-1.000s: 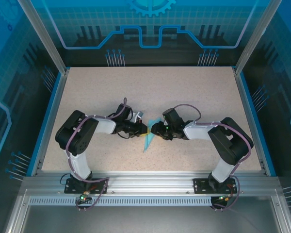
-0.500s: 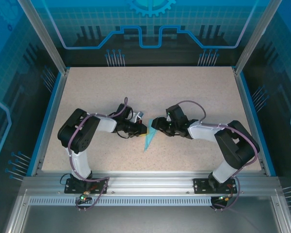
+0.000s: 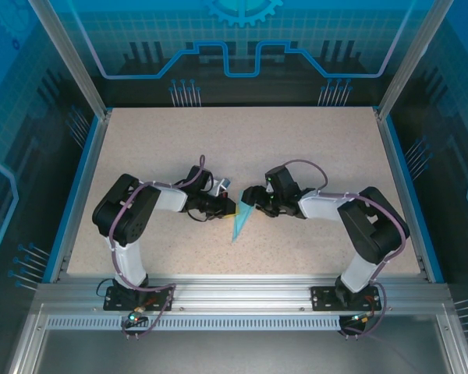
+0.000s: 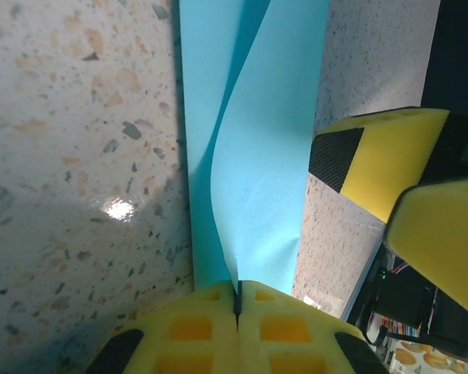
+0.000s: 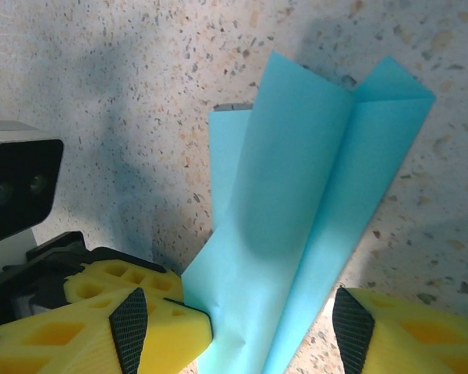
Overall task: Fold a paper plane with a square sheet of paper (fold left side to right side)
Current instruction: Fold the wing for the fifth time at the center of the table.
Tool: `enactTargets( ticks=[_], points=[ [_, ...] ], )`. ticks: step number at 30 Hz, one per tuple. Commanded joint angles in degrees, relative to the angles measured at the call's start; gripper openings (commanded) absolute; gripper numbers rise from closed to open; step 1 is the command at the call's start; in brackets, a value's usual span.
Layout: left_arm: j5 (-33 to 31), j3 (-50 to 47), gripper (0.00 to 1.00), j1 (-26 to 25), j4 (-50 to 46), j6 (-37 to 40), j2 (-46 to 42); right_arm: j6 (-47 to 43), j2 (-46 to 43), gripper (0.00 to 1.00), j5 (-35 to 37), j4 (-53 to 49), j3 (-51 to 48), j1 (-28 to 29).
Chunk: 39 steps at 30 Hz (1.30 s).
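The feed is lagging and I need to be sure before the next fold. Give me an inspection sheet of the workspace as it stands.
Surface: speckled tabletop, flat, no damage seen.
Job's things: cyan paper, a narrow creased shape mid-table, one flap lifted.
Clutter: nothing seen.
Grippers: left gripper shut on the paper; right gripper open, one finger on each side of the paper.
Cables: purple cables run along both arms, clear of the paper.
Surroundings: aluminium frame, blue panels.

A speckled beige table (image 3: 296, 148) sits inside blue translucent panels (image 3: 140, 31) and aluminium framing (image 3: 242, 294).
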Motion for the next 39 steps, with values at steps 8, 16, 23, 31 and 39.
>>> enactTargets(
  ticks=[8,16,23,31,39],
  points=[
    [-0.3,1.7,0.04,0.8,-2.0,2.0,0.6,-1.6,3.2,0.67,-1.2,-1.3,4.1,-0.5],
    [-0.4,2.0,0.04,0.9,-2.2,2.2,0.8,-1.6,4.8,0.67,-1.3,-3.0,4.2,-0.5],
    [-0.4,2.4,0.04,0.9,-2.3,2.6,1.1,-2.1,6.6,0.66,-1.4,-6.3,6.7,-0.5],
    [-0.7,3.1,0.04,0.9,-2.7,3.5,1.8,-2.2,7.3,0.66,-1.5,-7.6,6.6,-0.3],
    [-0.8,3.6,0.04,0.9,-3.0,3.9,3.1,-2.8,7.2,0.66,-1.5,-8.2,6.9,-0.2]
  ],
)
